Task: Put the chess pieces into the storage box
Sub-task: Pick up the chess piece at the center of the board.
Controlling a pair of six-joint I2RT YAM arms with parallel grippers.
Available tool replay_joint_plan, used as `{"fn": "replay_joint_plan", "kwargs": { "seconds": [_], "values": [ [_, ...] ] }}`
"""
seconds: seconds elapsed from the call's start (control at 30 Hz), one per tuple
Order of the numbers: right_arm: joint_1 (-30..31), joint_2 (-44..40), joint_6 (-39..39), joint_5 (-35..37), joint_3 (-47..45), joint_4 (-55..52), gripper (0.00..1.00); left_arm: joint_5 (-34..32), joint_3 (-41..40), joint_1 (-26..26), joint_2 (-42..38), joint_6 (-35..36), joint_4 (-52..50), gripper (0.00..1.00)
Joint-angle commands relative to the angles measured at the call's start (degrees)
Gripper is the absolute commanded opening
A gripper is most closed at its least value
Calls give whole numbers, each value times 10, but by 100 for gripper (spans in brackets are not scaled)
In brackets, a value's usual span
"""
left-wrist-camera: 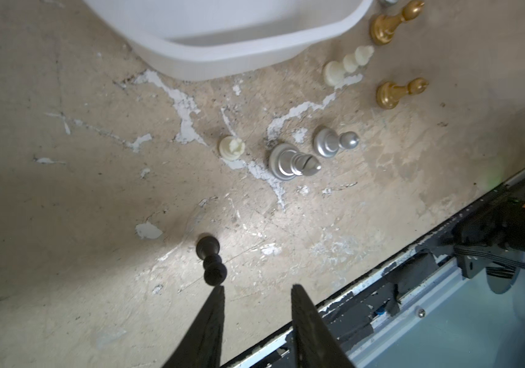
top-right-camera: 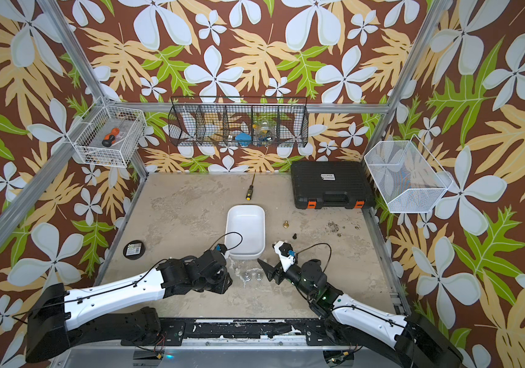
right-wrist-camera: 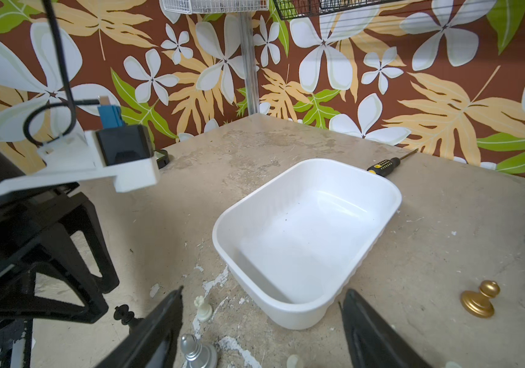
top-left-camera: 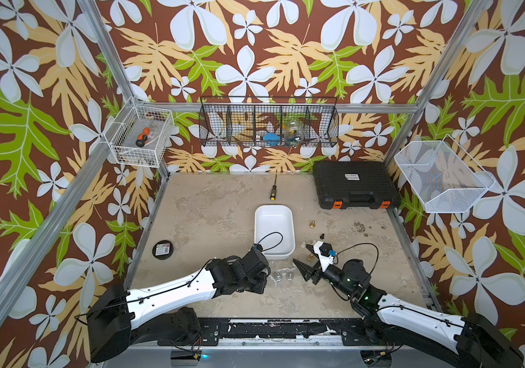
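The white storage box (top-left-camera: 278, 255) (right-wrist-camera: 302, 310) stands mid-table, its inside bare. Chess pieces stand on the table near its front and right side. In the left wrist view I see a black piece (left-wrist-camera: 211, 258), two silver ones (left-wrist-camera: 293, 163) (left-wrist-camera: 334, 145), two cream ones (left-wrist-camera: 231, 148) and two gold ones (left-wrist-camera: 398, 92). My left gripper (left-wrist-camera: 256, 286) is open just beside the black piece, with nothing between its fingers. My right gripper (right-wrist-camera: 263, 290) (top-left-camera: 301, 254) stands wide open at the box's near right corner, holding nothing. A gold piece (top-left-camera: 312, 224) stands apart on the right.
A black case with orange latches (top-left-camera: 355, 188) fills the back right. A yellow-tipped screwdriver (top-left-camera: 273, 191) lies behind the box, and a black round disc (top-left-camera: 162, 249) sits at the left. Wire baskets hang on the walls. The front rail (left-wrist-camera: 382, 286) runs close by my left gripper.
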Motion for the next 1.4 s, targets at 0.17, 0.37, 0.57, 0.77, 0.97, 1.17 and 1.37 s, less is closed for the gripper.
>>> {"fn": "replay_joint_plan", "kwargs": {
  "seconds": [0.17,0.37,0.57,0.77,0.97,1.17,1.37],
  "values": [
    [1,-16,-11,3,-5,9,80,-28,-14,-1,28,-18,9,39],
    [3,-18,-11,2,-6,10,80,-39,-27,-1,37,-16,21,39],
    [3,-12,-11,2,-3,8,80,-42,-31,-2,49,-13,35,36],
    [4,-8,-11,2,-1,7,80,-47,-30,-2,55,-11,47,34],
    [4,-6,-12,3,1,4,80,-44,-31,-1,68,-9,52,29],
    [4,-10,-11,4,0,4,81,-46,-36,-1,76,-7,57,22],
    [4,-8,-11,4,2,4,81,-47,-38,-1,78,-8,58,13]
  ]
}}
